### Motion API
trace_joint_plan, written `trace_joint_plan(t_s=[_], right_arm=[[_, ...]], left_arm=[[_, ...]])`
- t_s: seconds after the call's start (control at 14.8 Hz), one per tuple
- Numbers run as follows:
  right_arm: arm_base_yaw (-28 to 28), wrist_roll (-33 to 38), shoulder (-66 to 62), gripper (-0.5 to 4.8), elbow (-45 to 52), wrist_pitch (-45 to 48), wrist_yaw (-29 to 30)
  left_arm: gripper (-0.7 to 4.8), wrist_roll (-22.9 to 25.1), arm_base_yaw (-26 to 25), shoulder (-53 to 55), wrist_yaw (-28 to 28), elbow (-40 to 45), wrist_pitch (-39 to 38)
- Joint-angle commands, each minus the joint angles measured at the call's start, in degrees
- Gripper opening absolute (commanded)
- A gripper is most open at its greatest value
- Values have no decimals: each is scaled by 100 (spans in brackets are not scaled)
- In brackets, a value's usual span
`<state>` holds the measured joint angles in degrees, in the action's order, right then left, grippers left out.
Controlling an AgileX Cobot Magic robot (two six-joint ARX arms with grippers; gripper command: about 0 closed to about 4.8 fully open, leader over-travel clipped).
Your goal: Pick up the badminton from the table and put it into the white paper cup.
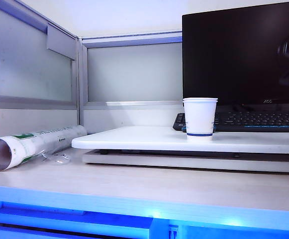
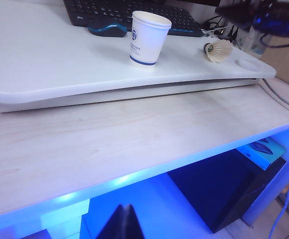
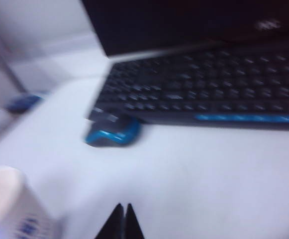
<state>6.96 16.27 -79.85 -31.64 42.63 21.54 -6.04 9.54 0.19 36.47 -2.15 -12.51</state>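
In the exterior view the white paper cup [image 1: 200,117] stands upright on the white worktop [image 1: 134,138]; its inside is hidden. The left wrist view shows the badminton [image 2: 219,50] lying on the worktop beside the cup; the left end effector [image 2: 122,225] looks closed, empty. The blurred right wrist view shows the right end effector [image 3: 122,221] closed on nothing, above the worktop near the cup.

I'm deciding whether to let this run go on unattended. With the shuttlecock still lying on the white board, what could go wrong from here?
1. The badminton lies on its side near the table edge; a nudge might roll it off.
2. The right gripper is shut and holds nothing; unless it opens, it could push the shuttlecock instead of gripping it.
3. The white paper cup looks light; a brush could tip it.
The left gripper hangs higher than the desk top.
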Motion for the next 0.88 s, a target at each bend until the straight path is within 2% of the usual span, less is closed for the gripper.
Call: trace_joint_plan(t_s=[0.07, 0.27, 0.54, 0.61, 0.67, 0.74, 0.81, 0.88], right_arm=[[2, 227, 291, -8, -22, 92, 166], [2, 522, 509, -8, -22, 83, 284], [2, 520, 619, -8, -17, -243, 413], [2, 520, 647, 6, -17, -348, 409], [4, 520, 667, 83, -15, -455, 367], [11, 531, 667, 196, -15, -658, 190], [17, 542, 667, 243, -15, -898, 76], [28, 621, 667, 259, -13, -1193, 46]], left_arm=[[-5, 2, -7, 2, 17, 11, -114], [-5, 2, -7, 2, 17, 9, -114], [-5, 2, -7, 2, -48, 11, -114], [-4, 4, -7, 2, -94, 11, -114], [-4, 4, -7, 2, -170, 11, -114], [-4, 4, -7, 2, -201, 11, -114], [-4, 4, -7, 2, -201, 11, -114], [-4, 2, -7, 2, -197, 11, -114]])
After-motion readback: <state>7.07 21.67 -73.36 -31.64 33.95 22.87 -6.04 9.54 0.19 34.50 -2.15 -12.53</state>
